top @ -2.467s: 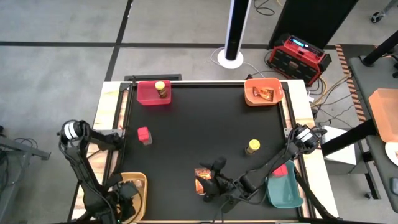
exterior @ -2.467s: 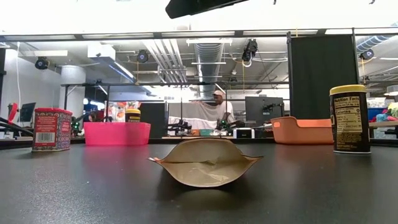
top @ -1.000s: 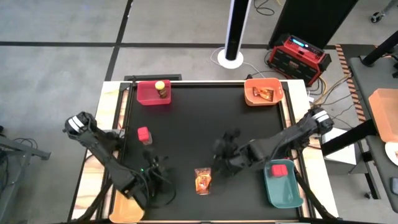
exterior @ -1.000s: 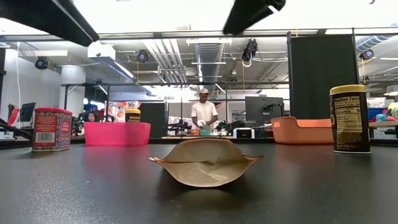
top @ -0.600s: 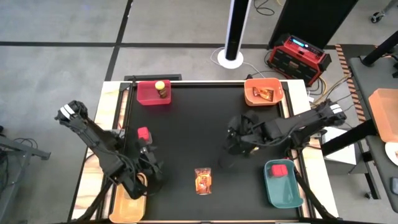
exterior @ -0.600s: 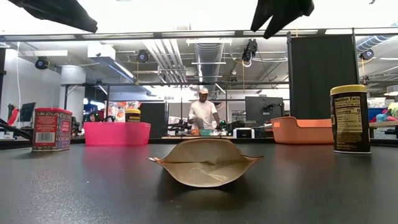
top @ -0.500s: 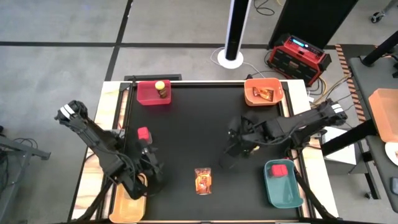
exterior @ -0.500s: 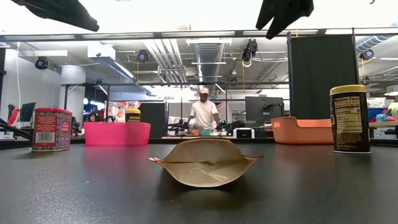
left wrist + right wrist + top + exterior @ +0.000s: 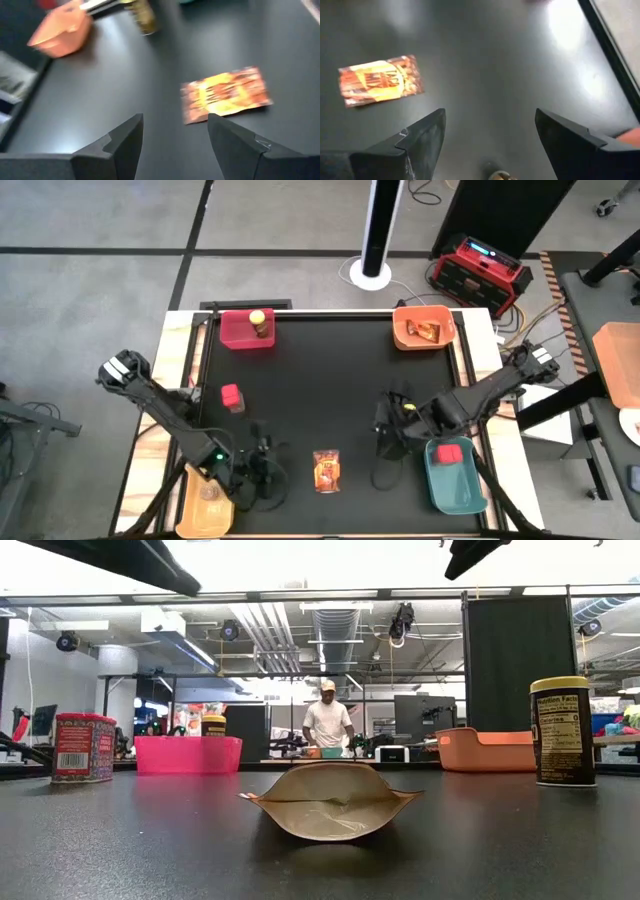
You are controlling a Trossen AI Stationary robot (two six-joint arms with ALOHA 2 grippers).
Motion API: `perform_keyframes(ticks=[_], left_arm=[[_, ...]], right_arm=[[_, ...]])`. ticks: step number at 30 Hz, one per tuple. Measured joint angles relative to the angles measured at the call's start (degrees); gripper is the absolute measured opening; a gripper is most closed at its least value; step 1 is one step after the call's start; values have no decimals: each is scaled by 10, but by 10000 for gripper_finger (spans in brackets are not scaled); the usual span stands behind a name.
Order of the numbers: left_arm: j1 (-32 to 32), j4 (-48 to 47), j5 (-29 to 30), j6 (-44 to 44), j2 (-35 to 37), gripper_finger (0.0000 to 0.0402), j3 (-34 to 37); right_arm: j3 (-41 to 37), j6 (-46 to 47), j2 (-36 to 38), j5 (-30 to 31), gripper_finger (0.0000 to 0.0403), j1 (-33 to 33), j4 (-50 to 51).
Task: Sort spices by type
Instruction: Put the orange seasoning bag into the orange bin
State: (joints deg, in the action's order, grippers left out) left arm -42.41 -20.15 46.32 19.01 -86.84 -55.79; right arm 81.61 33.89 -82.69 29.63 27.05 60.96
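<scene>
1. Lying flat near the front middle of the black bench, the orange-brown foil packet is loose, presumably because its twin already sits in the orange plastic bin.
2. You have the left gripper just beside it, fingers wide and empty, likely readying a pickup.
3. Your right gripper, also spread and empty, hovers by the yellow-lidded dark jar.
</scene>
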Motion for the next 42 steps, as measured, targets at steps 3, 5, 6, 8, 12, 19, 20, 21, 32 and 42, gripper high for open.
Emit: perform_keyframes(ticks=[3, 5, 6, 8, 12, 19, 20, 21, 32, 42], left_arm=[[27, 48, -71, -65, -17, 205, 0], [46, 69, -88, -80, -26, 205, 0], [58, 79, -93, -80, -30, 205, 0], [79, 102, -116, -69, -40, 205, 0], [105, 138, -163, -60, -74, 205, 0], [120, 179, -185, -18, -145, 205, 0], [121, 190, -190, -13, -154, 205, 0], [124, 204, -198, -8, -163, 205, 0], [157, 226, -235, 82, -223, 205, -1], [167, 253, -272, 93, -264, 202, -3]], right_arm=[[-11, 6, -7, 22, 286, 29, -20], [-20, 15, -10, 33, 280, 46, -35], [-24, 22, -11, 37, 278, 54, -41], [-31, 38, -16, 44, 274, 69, -46], [-37, 67, -27, 90, 273, 97, -47], [-63, 101, -27, 134, 298, 133, -73], [-66, 101, -27, 141, 302, 136, -80], [-69, 101, -27, 147, 306, 137, -88], [-78, 96, -27, 160, 329, 137, -111], [-81, 89, -27, 171, 329, 137, -119]])
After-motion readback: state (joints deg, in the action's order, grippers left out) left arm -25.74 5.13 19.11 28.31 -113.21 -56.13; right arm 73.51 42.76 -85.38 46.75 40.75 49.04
